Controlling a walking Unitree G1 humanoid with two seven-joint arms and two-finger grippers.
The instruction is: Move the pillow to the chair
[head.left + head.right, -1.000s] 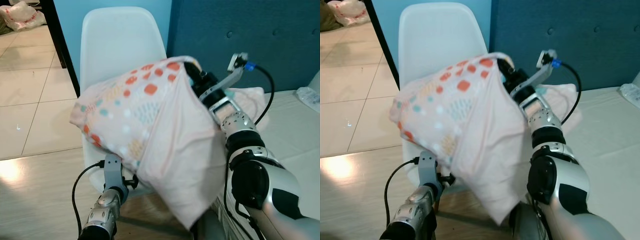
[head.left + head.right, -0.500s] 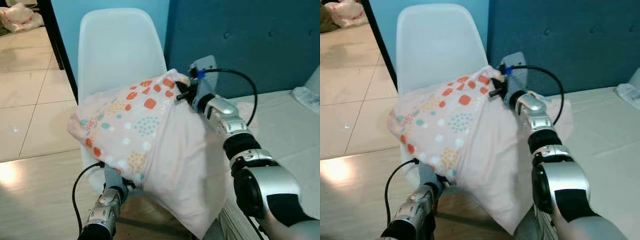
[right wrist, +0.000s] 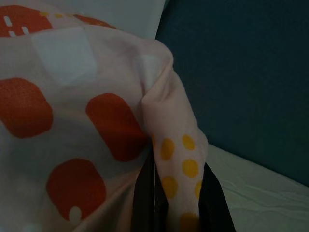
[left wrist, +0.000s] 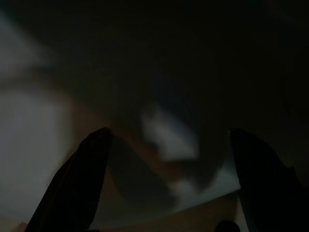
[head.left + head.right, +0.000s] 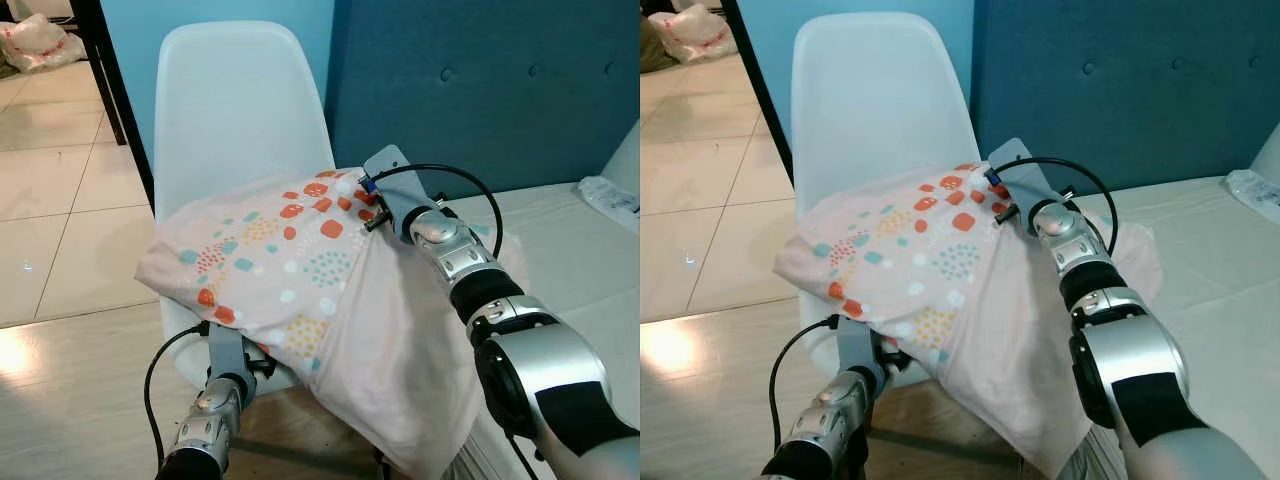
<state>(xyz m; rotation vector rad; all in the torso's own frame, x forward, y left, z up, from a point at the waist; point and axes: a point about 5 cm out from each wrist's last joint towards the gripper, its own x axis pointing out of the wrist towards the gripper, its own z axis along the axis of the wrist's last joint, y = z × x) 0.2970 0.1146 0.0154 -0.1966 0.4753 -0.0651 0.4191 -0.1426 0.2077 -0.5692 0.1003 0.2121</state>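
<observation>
The pink pillow with orange, teal and yellow dots lies across the seat of the white chair, and its plain right side hangs down toward the bed. My right gripper is shut on the pillow's upper corner, with dotted fabric pinched between its fingers. That wrist sits at the pillow's top right edge. My left arm reaches up from below, and the pillow's front edge hides only its fingertips. In the dark left wrist view my left gripper is open, its fingers spread wide under the pillow.
A dark blue padded headboard rises behind the white bed on the right, where a clear plastic bag lies. A dark post stands left of the chair. Tiled floor spreads to the left, with a bag far back.
My right gripper has swung down and forward with the pillow's corner. The pillow has dropped from a raised bulge to lie lower and flatter over the chair seat.
</observation>
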